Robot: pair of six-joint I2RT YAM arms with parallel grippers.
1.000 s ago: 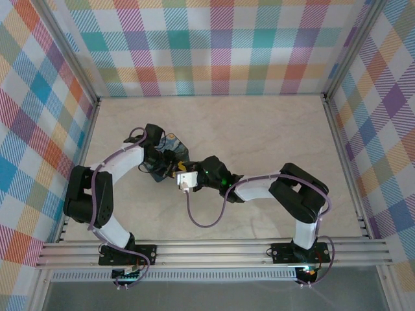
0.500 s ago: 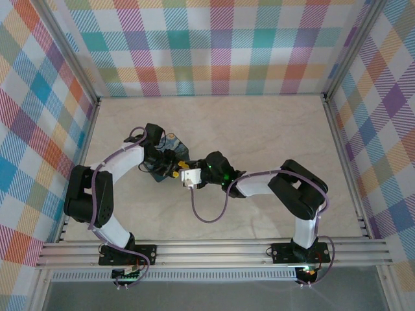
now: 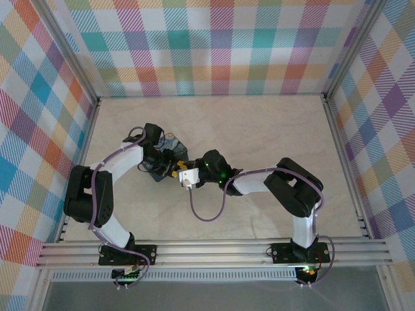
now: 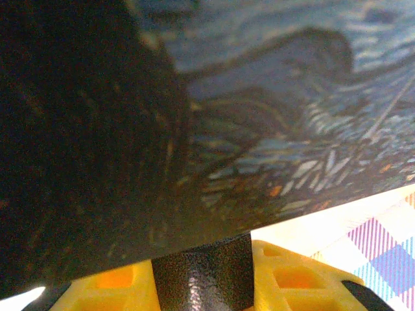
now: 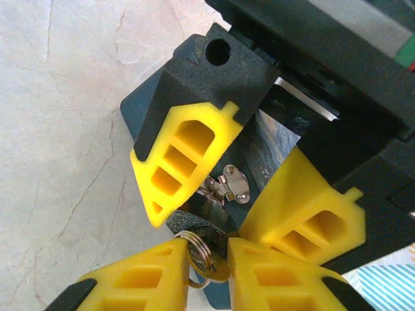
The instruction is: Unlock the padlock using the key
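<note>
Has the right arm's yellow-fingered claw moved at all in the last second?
Yes, slightly. Seen from above, the right gripper has edged away from the near aluminium rail, toward the blue painted tin box.

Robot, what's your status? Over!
Left gripper clamps padlock on blue starry painted tin. Right gripper part open around brass key at small dark metal padlock on tin's silver hasp. Nothing blocking.
</note>
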